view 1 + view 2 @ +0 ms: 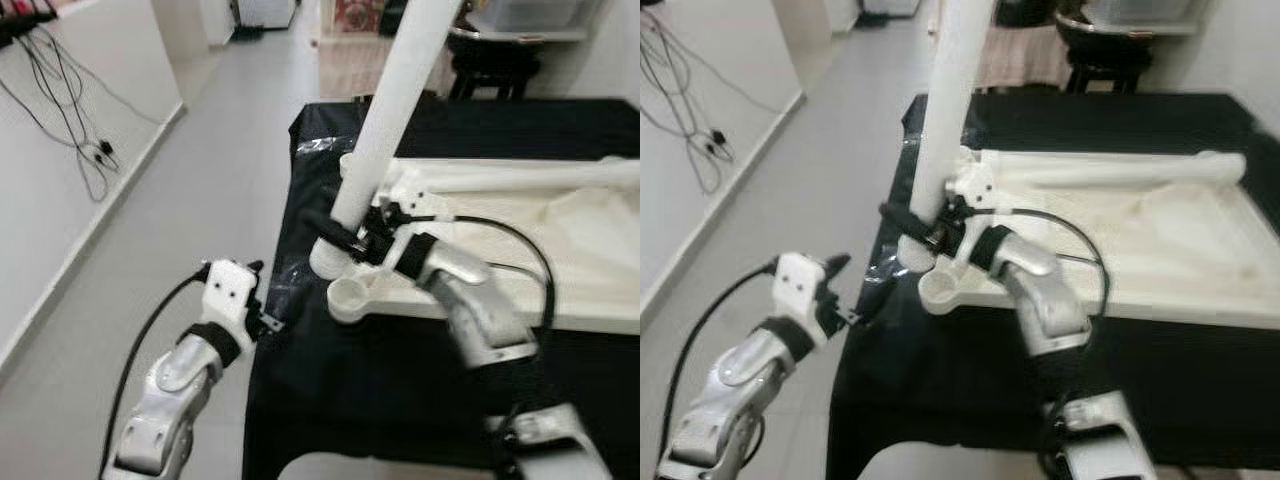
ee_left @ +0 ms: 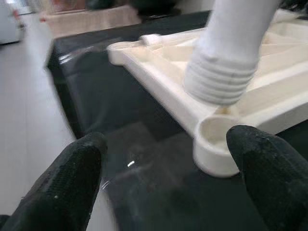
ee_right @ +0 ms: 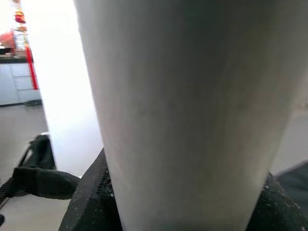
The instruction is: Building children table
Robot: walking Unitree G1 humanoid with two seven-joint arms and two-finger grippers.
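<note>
The counter (image 1: 420,400) stands ahead of the robot, with open floor (image 1: 200,200) to its left. The tabletop panel (image 1: 590,270) lies flat on the counter. A loose leg (image 1: 520,177) lies across the panel's far side. At the panel's near left corner sits a corner socket (image 1: 350,297). The right gripper (image 1: 335,232) is closed round a table leg (image 1: 390,120), which stands tilted with its lower end just behind that socket. The left gripper (image 2: 163,173) hangs left of the counter's edge, fingers (image 2: 72,178) spread, apart from the panel. Cables (image 1: 70,130) hang on the wall at far left.
</note>
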